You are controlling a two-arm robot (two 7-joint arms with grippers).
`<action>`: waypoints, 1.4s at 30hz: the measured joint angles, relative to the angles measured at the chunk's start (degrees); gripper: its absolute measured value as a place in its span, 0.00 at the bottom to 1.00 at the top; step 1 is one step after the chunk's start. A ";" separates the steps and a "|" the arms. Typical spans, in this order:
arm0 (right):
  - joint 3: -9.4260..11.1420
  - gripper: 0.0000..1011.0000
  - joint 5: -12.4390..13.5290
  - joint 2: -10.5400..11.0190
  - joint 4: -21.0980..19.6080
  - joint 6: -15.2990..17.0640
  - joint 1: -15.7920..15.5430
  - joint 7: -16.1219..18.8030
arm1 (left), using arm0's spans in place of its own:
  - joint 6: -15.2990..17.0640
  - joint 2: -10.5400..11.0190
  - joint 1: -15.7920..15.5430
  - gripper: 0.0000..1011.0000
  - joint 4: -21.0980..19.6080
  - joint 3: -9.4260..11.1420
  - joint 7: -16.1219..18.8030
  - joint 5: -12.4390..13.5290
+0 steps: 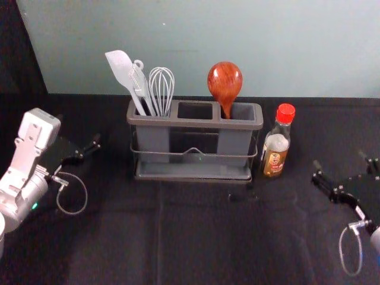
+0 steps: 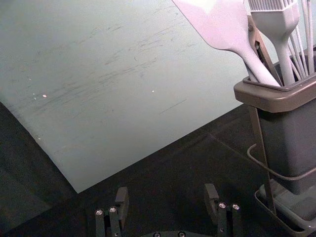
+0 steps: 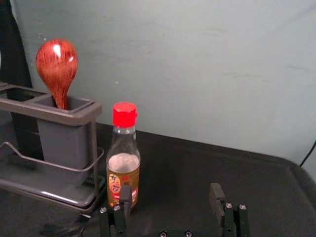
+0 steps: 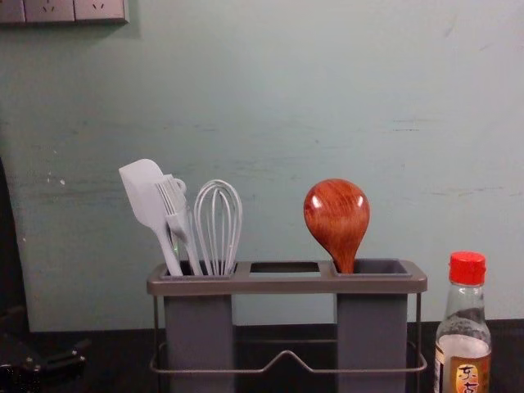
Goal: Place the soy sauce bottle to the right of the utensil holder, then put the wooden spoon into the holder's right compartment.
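One wooden spoon, bowl up, stands in the right compartment of the holder, centre of the head view; the soy sauce bottle stands just right of it. Left gripper, frame left, and right gripper, lower right: fingers spread, empty.

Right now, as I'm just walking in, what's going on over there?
Neither gripper is holding anything. The left gripper is open, off to the left of the holder, and the right gripper is open, to the right of the soy sauce. The soy sauce stands upright just right of the holder, and the spoon stands bowl up in the right compartment. Both parts of the job look done.
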 joint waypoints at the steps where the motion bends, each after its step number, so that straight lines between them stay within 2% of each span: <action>1: -0.07 0.99 0.14 -0.18 0.58 -0.42 0.15 0.37 | 0.00 0.00 0.00 0.99 0.00 0.00 0.00 0.00; 6: -0.62 0.99 1.08 -1.04 4.12 -3.35 1.30 3.48 | 0.00 0.00 0.00 0.99 0.00 0.00 0.00 0.00; 14: -0.89 0.99 0.44 -2.21 6.56 -4.82 2.13 5.09 | 0.00 0.00 0.00 0.99 0.00 0.00 0.00 0.00; 21: -0.85 0.99 -0.68 -2.95 6.89 -5.16 2.25 5.73 | 0.00 0.00 0.00 0.99 0.00 0.00 0.00 0.00; 42: -0.86 0.99 -0.52 -2.81 6.87 -5.16 2.24 5.71 | 0.00 0.00 0.00 0.99 0.00 0.00 0.00 0.00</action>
